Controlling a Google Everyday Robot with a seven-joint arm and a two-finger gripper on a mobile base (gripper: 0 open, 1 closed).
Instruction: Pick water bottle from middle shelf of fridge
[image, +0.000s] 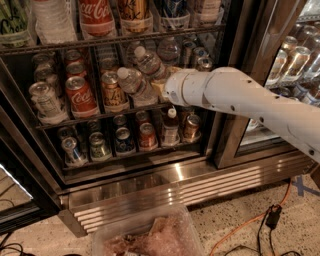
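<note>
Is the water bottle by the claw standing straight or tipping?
Tipping: the water bottle leans, top to the left, bottom beside the claw at the middle shelf.

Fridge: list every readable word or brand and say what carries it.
"Coca-Cola": red can, top shelf.
"Coca-Cola": red can, middle shelf.
Other labels: too blurred to read.
Gripper, beside the water bottle: no text.

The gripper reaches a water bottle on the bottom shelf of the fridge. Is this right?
No. The camera view shows the gripper at a water bottle on the middle shelf of the fridge, not the bottom one.
</note>
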